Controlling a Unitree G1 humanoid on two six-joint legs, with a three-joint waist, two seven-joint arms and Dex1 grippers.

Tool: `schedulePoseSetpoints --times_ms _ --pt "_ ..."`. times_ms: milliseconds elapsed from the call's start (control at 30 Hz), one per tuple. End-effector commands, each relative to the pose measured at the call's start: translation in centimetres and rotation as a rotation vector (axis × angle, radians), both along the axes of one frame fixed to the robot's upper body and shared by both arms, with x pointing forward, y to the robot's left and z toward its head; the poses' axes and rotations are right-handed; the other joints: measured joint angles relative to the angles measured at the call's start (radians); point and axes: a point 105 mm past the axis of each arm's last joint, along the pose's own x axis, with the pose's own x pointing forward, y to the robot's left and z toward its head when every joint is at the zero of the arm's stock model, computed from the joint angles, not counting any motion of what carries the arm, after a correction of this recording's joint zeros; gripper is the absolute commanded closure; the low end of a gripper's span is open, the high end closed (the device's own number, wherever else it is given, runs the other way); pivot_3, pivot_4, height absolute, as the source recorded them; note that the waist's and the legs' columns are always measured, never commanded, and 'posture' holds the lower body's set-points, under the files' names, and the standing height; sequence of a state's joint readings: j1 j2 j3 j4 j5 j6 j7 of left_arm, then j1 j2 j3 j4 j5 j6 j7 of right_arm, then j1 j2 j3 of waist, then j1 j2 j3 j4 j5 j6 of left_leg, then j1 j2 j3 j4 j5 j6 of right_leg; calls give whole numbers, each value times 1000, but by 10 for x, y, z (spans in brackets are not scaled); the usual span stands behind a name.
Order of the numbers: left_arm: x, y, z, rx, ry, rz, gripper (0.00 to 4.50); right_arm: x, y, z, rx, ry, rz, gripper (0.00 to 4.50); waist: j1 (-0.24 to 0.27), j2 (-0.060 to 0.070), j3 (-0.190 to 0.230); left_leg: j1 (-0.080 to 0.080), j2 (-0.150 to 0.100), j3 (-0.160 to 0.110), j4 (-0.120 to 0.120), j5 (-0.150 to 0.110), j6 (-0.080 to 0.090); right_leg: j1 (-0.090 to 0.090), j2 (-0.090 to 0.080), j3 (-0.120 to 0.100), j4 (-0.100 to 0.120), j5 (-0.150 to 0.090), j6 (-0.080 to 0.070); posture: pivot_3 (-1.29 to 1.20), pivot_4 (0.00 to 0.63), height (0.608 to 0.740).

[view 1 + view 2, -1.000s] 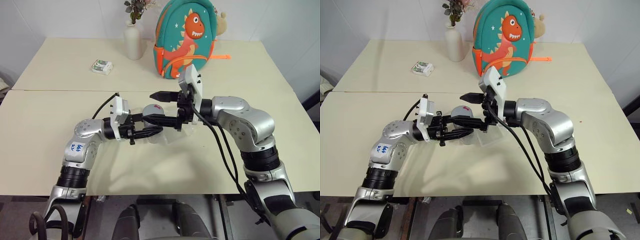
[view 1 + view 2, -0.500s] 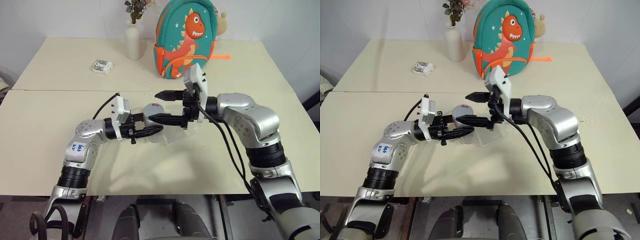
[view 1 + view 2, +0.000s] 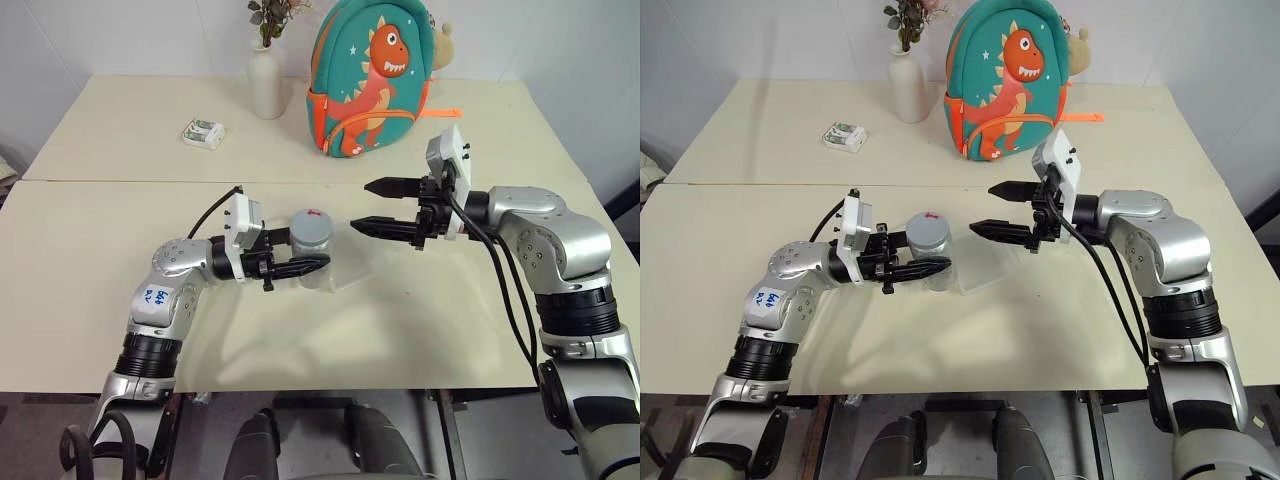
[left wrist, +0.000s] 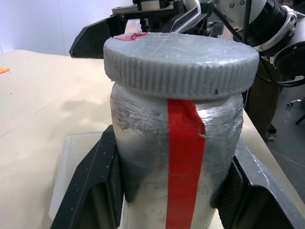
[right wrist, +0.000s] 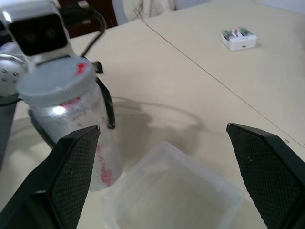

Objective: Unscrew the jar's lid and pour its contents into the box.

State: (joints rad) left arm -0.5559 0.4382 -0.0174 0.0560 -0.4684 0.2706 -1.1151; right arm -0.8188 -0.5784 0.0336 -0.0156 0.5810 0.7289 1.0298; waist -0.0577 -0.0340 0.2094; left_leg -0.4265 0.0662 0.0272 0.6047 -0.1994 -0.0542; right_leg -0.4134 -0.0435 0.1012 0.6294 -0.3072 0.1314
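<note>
Lid still on, right claw off the jar

Our left gripper [image 3: 305,266] clenches the jar [image 3: 311,250]; our right gripper [image 3: 371,206] hangs released, so regripping the lid [image 4: 181,64] off-centre could tip it.

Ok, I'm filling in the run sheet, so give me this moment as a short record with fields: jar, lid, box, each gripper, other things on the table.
jar: jar upright, held by its body above the table
lid: lid on the jar, grey with a red mark
box: box clear plastic, empty, on the table beside the jar
left gripper: left gripper shut on the jar
right gripper: right gripper open, apart from the lid, holding nothing
other: white vase, dinosaur backpack, small packet at the far side
</note>
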Motion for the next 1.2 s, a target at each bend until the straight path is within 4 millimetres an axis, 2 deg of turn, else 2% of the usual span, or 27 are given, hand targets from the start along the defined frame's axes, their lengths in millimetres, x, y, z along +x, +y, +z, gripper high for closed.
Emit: schedulePoseSetpoints --times_ms 33,167,300,533,767,1200 --pt "-4 -1 9 -20 -41 -17 2496 -22 23 22 54 -63 117 18 -2 0 0 0 0 0 0 0 0 0 0 0 0 0 0 0 150 740" --pt "-4 -3 9 -23 -40 -21 2496 -31 47 17 51 -47 180 18 0 0 0 0 0 0 0 0 0 0 0 0 0 0 0 0 150 740" --pt "-4 -4 9 -25 -40 -25 2496 -29 64 9 28 -23 184 18 1 0 0 0 0 0 1 0 0 0 0 0 1 0 0 0 150 740" --pt "-3 -4 9 -28 -38 -19 2496 -30 77 3 2 -10 201 18 2 0 0 0 0 0 0 0 0 0 0 0 0 0 0 0 150 740" --pt "-4 -4 9 -30 -37 -16 2496 -22 74 6 7 -25 166 18 1 0 0 0 0 0 1 0 0 0 0 0 1 0 0 0 150 740" --pt "-3 -5 9 -32 -37 -19 2496 -4 40 3 -13 -25 47 18 2 0 0 0 0 0 1 0 0 0 0 0 1 0 0 0 150 740"
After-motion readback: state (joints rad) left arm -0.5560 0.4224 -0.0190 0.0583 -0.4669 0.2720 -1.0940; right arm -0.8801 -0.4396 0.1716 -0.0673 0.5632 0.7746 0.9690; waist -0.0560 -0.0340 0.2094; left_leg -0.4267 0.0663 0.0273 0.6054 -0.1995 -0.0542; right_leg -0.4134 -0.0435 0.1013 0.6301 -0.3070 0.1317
